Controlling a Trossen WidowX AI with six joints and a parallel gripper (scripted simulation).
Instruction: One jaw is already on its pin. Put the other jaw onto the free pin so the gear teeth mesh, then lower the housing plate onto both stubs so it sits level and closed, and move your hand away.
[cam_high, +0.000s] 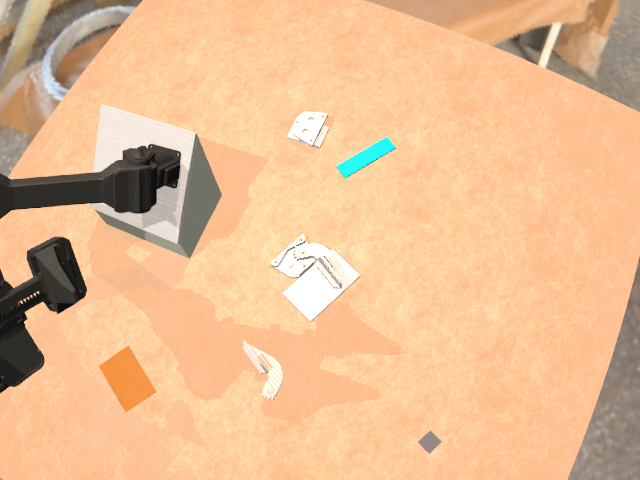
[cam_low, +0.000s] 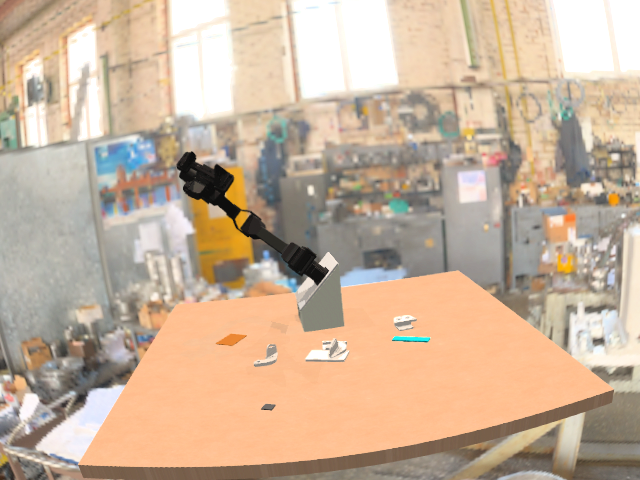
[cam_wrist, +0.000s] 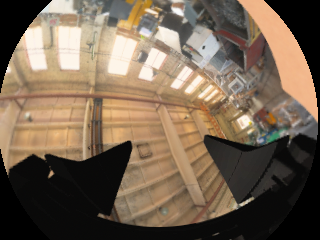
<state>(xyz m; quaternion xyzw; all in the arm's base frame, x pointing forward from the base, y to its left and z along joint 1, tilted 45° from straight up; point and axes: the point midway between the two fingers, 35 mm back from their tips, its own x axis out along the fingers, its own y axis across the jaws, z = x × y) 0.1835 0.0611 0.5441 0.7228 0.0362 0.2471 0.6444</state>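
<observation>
My gripper (cam_low: 205, 173) (cam_wrist: 168, 142) is open and empty, raised high away from the table. The white base (cam_high: 308, 299) (cam_low: 316, 355) lies mid-table, with its pin plate at one end. One white jaw (cam_high: 327, 271) (cam_low: 337, 349) sits on it, its ribbed finger over the flat slab. The other white jaw (cam_high: 276, 376) (cam_low: 272, 354) lies loose on the table, apart from the base. The white housing plate (cam_high: 308, 124) (cam_low: 404, 318), with two round holes, lies apart near the cyan strip. The pins are too small to tell clearly.
A grey wedge-shaped stand (cam_high: 201, 201) (cam_low: 325, 307) carries the arm. A cyan strip (cam_high: 366, 157) (cam_low: 410, 339), an orange rectangle (cam_high: 127, 378) (cam_low: 231, 339) and a small dark grey square (cam_high: 429, 441) (cam_low: 267, 407) lie on the table. The wrist view shows mostly ceiling and windows.
</observation>
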